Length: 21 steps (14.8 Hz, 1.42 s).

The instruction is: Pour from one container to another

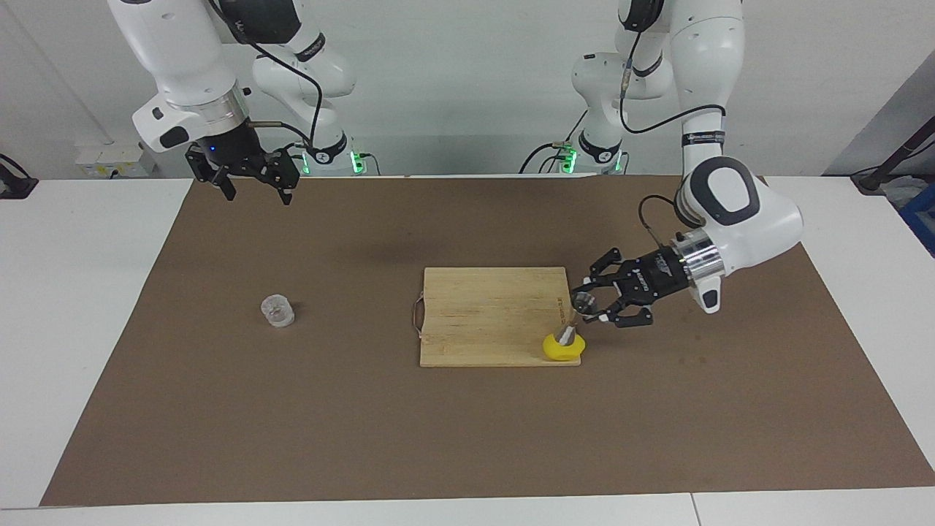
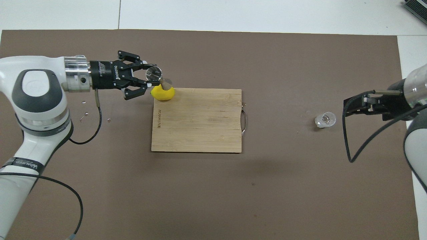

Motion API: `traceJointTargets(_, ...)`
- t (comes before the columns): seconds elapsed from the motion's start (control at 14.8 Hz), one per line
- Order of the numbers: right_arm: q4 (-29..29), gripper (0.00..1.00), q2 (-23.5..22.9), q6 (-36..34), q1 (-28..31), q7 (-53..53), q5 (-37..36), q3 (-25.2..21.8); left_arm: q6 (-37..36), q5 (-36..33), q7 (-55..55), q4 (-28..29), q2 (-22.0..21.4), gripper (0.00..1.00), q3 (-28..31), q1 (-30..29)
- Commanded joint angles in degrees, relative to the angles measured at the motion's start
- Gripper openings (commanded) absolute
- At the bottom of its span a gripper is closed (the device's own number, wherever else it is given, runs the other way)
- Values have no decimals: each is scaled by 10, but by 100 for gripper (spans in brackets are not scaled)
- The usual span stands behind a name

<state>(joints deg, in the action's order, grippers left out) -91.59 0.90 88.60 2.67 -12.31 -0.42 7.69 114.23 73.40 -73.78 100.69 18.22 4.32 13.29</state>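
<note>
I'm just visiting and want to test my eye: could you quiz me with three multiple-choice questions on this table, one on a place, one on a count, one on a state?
1. Where is the lemon?
A. on a corner of the cutting board
B. beside the glass tumbler
C. in a gripper

2. How many lemons are there?
A. one
B. two
C. three

3. What is the left gripper doing?
A. hanging empty
B. holding the metal jigger over the lemon
C. gripping the tumbler

Answers: 1 A, the lemon lies at the board's corner. 2 A, only one yellow fruit shows. 3 B, its fingers are closed on the jigger; the right gripper waits open.
</note>
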Motion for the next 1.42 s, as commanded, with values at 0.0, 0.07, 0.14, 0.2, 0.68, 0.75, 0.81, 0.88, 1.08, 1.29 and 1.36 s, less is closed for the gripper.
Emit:
traceJointTargets(0.0,-3,100,2,-1,9,16,9,3,69,15,-17,4,-7,0,3,77)
traceJointTargets(0.07,-3,100,2,-1,9,15,9,3,104,44,-17,10,-6,0,3,104)
traceJointTargets(0.14,-3,100,2,-1,10,15,9,3,143,74,-19,15,-4,0,3,125)
traceJointTargets(0.2,-3,100,2,-1,10,15,9,3,173,94,-19,20,-2,0,3,146)
traceJointTargets(0.68,-3,100,2,-4,21,15,9,0,306,134,-18,50,12,0,4,248)
traceJointTargets(0.75,-3,100,2,-5,21,15,9,0,308,134,-18,54,12,0,4,251)
traceJointTargets(0.81,-3,100,2,-6,21,15,9,0,312,132,-19,55,12,0,4,251)
traceJointTargets(0.88,-3,100,2,-7,21,15,9,0,317,131,-19,55,13,0,5,251)
traceJointTargets(1.08,-3,100,2,0,20,14,9,0,336,131,-18,58,19,0,4,252)
traceJointTargets(1.29,-2,100,1,12,20,6,9,0,339,131,-17,58,24,0,4,252)
traceJointTargets(1.36,-1,100,0,12,21,-2,9,0,340,132,-17,58,24,0,4,253)
